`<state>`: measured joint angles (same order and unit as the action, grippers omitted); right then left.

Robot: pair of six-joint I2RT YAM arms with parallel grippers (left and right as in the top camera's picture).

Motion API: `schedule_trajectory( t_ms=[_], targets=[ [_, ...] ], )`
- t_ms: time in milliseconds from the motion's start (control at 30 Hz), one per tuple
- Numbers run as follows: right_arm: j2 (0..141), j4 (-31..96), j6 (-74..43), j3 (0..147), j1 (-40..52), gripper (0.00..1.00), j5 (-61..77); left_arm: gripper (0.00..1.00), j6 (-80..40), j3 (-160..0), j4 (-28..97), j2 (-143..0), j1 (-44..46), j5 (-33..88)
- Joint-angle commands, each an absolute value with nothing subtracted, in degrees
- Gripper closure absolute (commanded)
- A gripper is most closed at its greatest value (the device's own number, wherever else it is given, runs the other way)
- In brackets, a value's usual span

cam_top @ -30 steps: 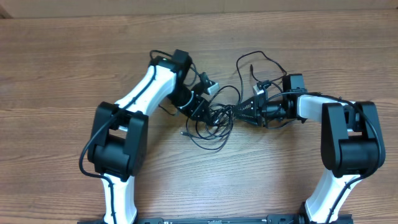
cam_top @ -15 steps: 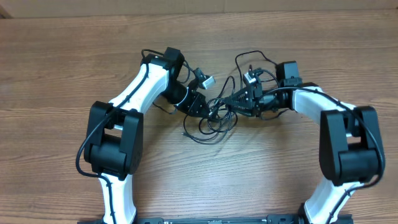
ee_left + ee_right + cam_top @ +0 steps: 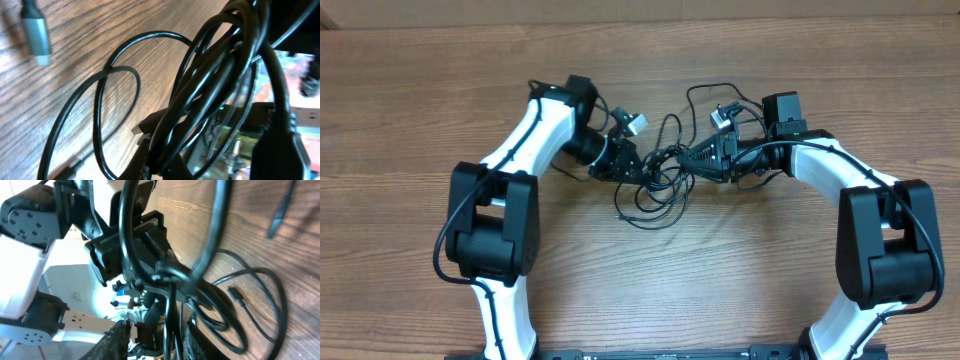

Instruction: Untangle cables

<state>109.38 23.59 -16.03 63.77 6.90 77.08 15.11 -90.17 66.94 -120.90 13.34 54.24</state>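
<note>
L gripper (image 3: 636, 168) clamped shut on cables (image 3: 658, 180), tangle bunched just ahead. R gripper (image 3: 690, 160) narrow, cables btwn fingers; grip can't tell.

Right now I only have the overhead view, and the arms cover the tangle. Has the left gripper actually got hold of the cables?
Observer: Yes. In the left wrist view the left gripper is shut on the cables, with several strands bunched together and running into its grip.
Operator: And the right one?
Observer: The right wrist view shows the right gripper with its jaws apart. A strand runs through the gap with room on both sides, so it does not look pinched.
Operator: Any free ends near the left side?
Observer: Two. One, a grey plug, lies flat on the table, away from the bundle.
</note>
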Motion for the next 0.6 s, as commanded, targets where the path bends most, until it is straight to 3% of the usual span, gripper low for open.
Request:
schedule_trajectory(
  t_ms=[0,67,300,567],
  targets=[
    [107.5,19.7,-15.3,65.0,6.5,0.62,82.3,0.96,17.9,-91.2,68.1,-120.8,11.7,60.1],
    [107.5,14.1,-19.5,65.1,6.0,0.6,90.0,0.96,18.1,-91.2,68.6,-120.8,11.1,61.2],
    [107.4,-1.0,-32.0,65.4,7.6,0.6,89.9,0.96,15.7,-91.2,68.6,-120.8,10.8,64.4],
    [107.4,0.5,-32.2,65.3,11.6,0.64,81.4,0.96,8.9,-91.2,68.8,-120.8,10.6,64.7]
  ],
)
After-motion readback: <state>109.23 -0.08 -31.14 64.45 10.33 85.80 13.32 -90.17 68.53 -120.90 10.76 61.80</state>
